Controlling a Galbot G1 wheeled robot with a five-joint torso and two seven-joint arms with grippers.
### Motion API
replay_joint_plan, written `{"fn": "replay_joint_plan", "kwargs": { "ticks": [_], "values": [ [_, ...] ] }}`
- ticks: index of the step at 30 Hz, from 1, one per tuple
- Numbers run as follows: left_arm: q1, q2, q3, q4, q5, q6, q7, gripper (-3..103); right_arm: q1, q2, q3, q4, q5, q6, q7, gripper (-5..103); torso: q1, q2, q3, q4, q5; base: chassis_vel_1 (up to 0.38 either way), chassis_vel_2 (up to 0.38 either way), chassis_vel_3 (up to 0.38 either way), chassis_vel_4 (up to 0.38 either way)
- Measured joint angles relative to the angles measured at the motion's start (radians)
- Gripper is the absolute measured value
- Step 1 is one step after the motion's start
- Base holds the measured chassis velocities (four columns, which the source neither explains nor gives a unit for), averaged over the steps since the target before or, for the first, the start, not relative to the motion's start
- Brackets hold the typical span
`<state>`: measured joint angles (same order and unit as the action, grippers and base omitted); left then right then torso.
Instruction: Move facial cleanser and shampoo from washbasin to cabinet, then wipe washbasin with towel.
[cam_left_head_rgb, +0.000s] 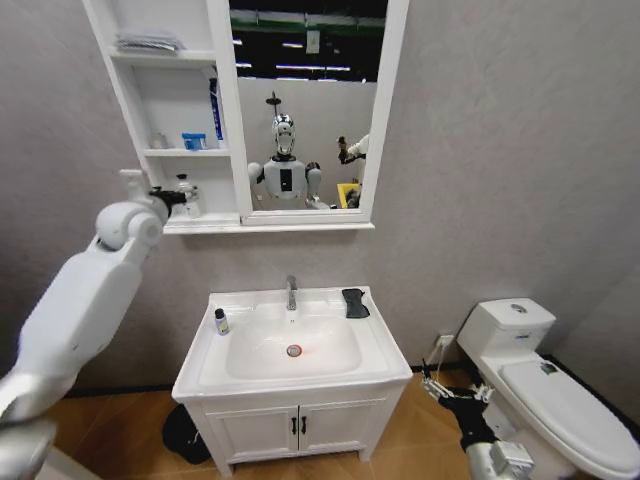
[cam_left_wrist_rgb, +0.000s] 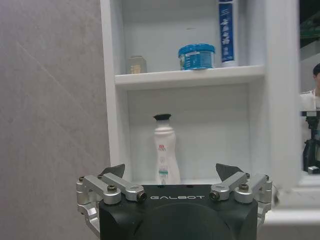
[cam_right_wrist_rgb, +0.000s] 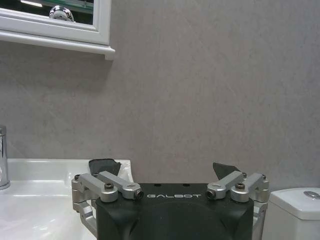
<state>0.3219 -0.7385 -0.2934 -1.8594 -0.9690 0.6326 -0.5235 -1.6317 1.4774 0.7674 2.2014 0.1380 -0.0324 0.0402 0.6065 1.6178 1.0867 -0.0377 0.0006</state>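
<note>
The white cabinet (cam_left_head_rgb: 222, 60) hangs above the washbasin (cam_left_head_rgb: 203, 362). A white bottle with a black cap (cam_left_wrist_rgb: 165, 150) stands upright on the lowest shelf, also seen as the white bottle (cam_left_head_rgb: 187, 196) in the head view. My left gripper (cam_left_wrist_rgb: 172, 171) is open just in front of it, a finger on each side, not touching; the left gripper (cam_left_head_rgb: 170, 199) is raised at shelf height. A small dark-capped bottle (cam_left_head_rgb: 221, 321) stands on the basin's left rim. The black towel (cam_left_head_rgb: 354, 302) lies at its back right corner. My right gripper (cam_right_wrist_rgb: 167, 170) is open and empty, low beside the vanity as the right gripper (cam_left_head_rgb: 447, 389).
A blue jar (cam_left_wrist_rgb: 197, 56), a tall tube (cam_left_wrist_rgb: 226, 30) and a small jar (cam_left_wrist_rgb: 136, 64) occupy the middle shelf. A pale folded cloth (cam_left_head_rgb: 148, 42) lies on the top shelf. The tap (cam_left_head_rgb: 292, 292) stands behind the bowl. A toilet (cam_left_head_rgb: 560, 390) is at the right.
</note>
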Motion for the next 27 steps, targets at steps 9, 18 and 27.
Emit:
{"fn": "replay_joint_plan", "kwargs": {
  "ticks": [9, 18, 27],
  "values": [
    [0.550, -0.295, -0.041, 0.080, 0.482, -0.371, 0.124, 100, -0.002, -0.005, -0.029, -0.013, -0.024, 0.013, -0.012, 100, 0.000, 0.000, 0.000, -0.0009, -0.0004, 0.000, 0.000, 0.000, 0.000],
    [0.487, -0.489, -0.030, 0.412, 0.666, -0.473, 0.208, 100, -0.016, -0.005, -0.010, 0.007, -0.020, 0.003, -0.033, 100, 0.000, 0.000, 0.000, -0.0010, -0.0002, 0.000, 0.000, 0.000, 0.000],
    [0.406, -0.556, -0.028, 0.593, 0.714, -0.461, 0.220, 100, -0.009, -0.006, -0.012, -0.014, -0.021, 0.003, -0.023, 100, 0.000, 0.000, 0.000, -0.0007, -0.0008, 0.000, 0.000, 0.000, 0.000]
  ]
}}
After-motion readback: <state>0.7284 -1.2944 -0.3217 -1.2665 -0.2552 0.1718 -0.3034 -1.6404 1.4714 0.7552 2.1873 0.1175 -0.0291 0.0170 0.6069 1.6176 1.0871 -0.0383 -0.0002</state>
